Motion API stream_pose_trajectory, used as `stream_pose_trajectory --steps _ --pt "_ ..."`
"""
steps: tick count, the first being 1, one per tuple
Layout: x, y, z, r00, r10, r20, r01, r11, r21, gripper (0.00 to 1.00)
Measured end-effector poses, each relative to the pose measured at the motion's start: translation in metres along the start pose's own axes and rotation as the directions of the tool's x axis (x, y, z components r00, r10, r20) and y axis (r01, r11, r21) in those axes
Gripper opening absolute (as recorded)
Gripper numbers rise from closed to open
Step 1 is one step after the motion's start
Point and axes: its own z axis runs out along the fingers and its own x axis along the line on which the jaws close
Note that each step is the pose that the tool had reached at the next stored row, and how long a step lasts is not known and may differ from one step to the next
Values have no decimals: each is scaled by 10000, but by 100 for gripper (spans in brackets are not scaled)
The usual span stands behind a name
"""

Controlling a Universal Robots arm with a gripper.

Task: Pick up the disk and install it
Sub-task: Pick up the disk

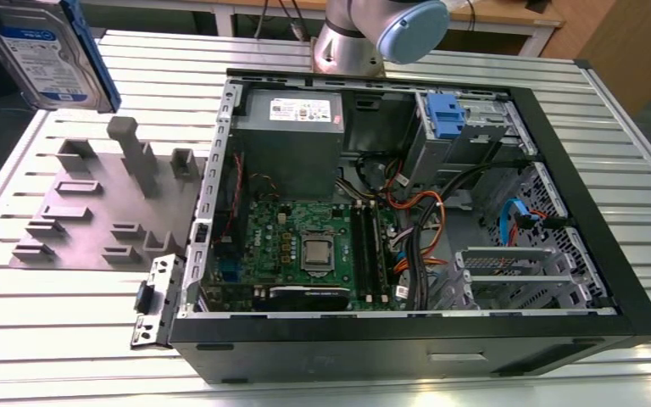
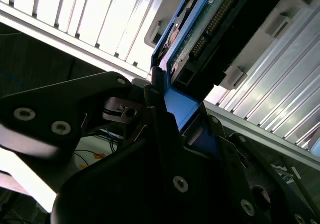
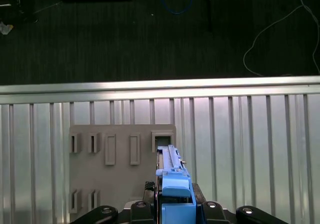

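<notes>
I had the gripper [image 2: 181, 109] pinching the disk [image 1: 41, 52] by its blue carrier rail, with the black fingers [image 2: 156, 104] pressed against either side of the rail in the second wrist view. In the exterior view the disk hung upright on edge at the far left, label facing the camera, lifted clear of the slatted metal table [image 1: 77, 339]. The first wrist view looked down along the drive's edge onto the grey fixture plate [image 3: 120, 179] and its slots directly below. The open computer case [image 1: 597, 254] lay well apart, toward the exterior view's right
</notes>
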Motion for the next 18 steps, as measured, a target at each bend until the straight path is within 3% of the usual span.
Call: stream_pose_trajectory --steps 18 --pt "-4 1 -102 10000 0 0 0 10000 1 36"
